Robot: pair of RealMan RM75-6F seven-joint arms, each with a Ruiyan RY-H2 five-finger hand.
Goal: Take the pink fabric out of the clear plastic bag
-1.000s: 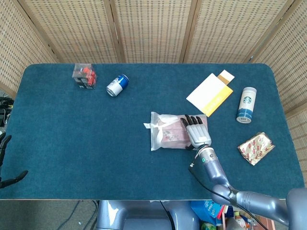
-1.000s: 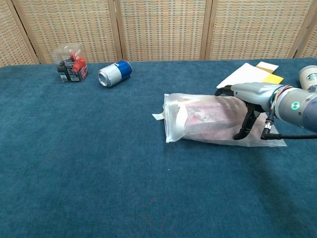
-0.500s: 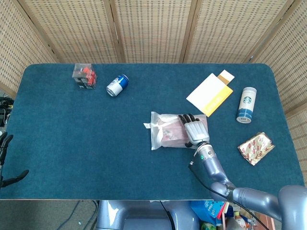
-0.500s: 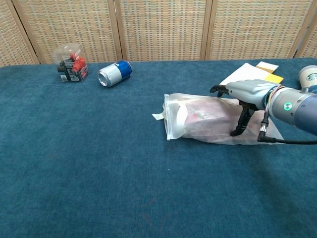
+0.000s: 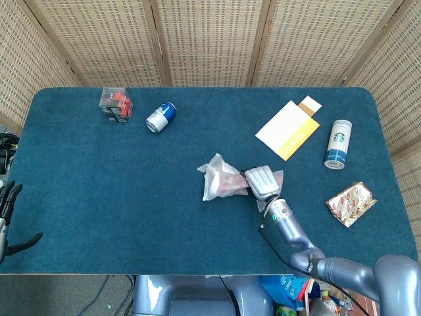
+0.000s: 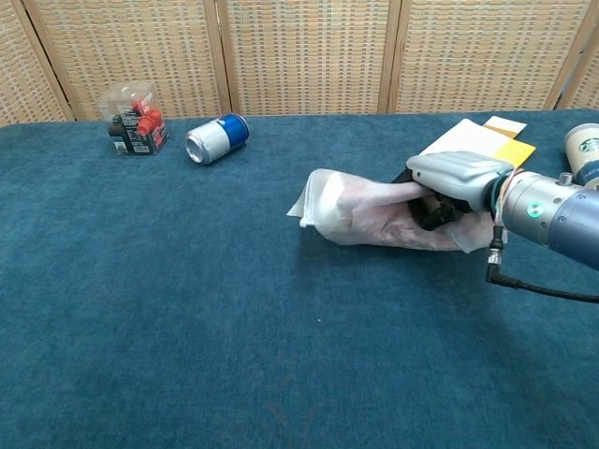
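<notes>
Under and just left of the right hand [image 5: 261, 181] on the worktop [image 5: 99, 184] lies the clear plastic bag [image 6: 374, 213], bunched, with the pink fabric [image 5: 227, 186] inside; the hand's fingers are curled into the bag's near end, gripping film and cloth together. Both appear light, soft and limp, the film likely slippery; a hold on the bag's closed end alone would let the fabric slide towards the mouth at the far left. A second ago the bag lay flat beneath spread fingers. The left hand [image 5: 8, 220], well apart, hangs released.
</notes>
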